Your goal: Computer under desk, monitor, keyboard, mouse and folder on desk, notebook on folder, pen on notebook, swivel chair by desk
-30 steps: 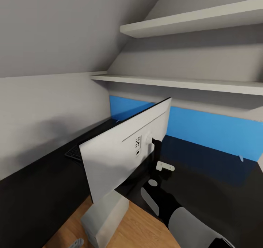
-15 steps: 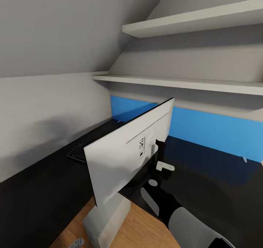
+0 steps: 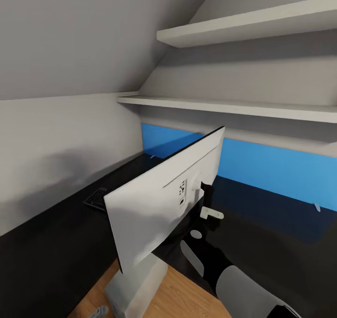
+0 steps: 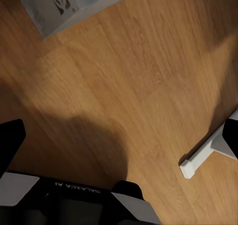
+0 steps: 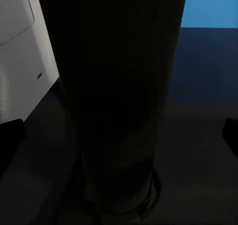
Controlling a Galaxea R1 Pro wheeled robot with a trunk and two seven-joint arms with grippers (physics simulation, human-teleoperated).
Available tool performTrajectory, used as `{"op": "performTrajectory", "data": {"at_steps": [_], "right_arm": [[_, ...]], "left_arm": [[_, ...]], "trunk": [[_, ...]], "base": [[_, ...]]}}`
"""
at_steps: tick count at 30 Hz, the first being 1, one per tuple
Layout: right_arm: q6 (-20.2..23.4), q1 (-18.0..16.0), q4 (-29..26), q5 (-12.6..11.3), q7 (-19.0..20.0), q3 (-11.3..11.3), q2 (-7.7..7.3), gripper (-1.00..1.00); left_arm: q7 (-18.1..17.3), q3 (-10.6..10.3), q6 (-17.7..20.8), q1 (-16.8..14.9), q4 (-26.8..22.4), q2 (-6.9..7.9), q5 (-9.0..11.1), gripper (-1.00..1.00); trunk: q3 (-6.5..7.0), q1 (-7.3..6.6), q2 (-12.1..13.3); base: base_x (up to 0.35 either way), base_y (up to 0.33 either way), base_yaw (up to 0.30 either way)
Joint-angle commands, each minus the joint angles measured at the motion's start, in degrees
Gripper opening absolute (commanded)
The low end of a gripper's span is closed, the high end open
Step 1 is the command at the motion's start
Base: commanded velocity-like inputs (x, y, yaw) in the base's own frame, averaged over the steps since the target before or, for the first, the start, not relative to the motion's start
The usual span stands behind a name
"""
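- The monitor [image 3: 159,205], thin, with a smooth white back, is tilting above the glossy black desk [image 3: 262,224], its stand post filling the right wrist view.
- The right gripper [image 3: 202,197] is reaching to that post; whether its jaws are clamping it, I cannot tell.
- Judging: setting the monitor upright, next lowering gently.
- The left gripper [image 4: 119,135] is hanging over wood floor, jaws wide, empty.
- The keyboard [image 3: 96,198] is lying behind the monitor; the grey computer [image 3: 133,285] is standing below it.

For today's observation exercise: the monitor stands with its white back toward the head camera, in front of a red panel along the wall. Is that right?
Not quite. The panel along the wall is blue, not red, as the head view shows. The rest holds: the monitor turns its white back toward the camera, in front of that panel.
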Motion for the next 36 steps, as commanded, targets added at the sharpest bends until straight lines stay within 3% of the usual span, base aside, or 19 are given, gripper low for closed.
{"op": "performTrajectory", "data": {"at_steps": [1,31,36], "right_arm": [[-0.58,-0.08,0.04,-0.58,-0.18,0.23,0.00,1.00],[-0.58,-0.08,-0.17,-2.67,-0.10,0.10,0.00,1.00],[-0.58,-0.11,-0.18,-2.74,-0.11,0.10,0.00,1.00]], "left_arm": [[0.06,-0.34,0.17,-0.02,-0.05,0.07,0.45,1.00],[0.75,-0.75,0.28,-0.02,-0.07,0.07,0.45,1.00],[0.82,-0.75,0.47,-0.02,-0.07,0.07,0.44,1.00]], "trunk": [[-0.07,0.01,-0.04],[-0.07,0.01,-0.04],[-0.96,1.11,-2.04]], "base": [[0.068,0.001,0.000],[0.013,0.000,0.000],[0.000,0.000,0.000]]}}
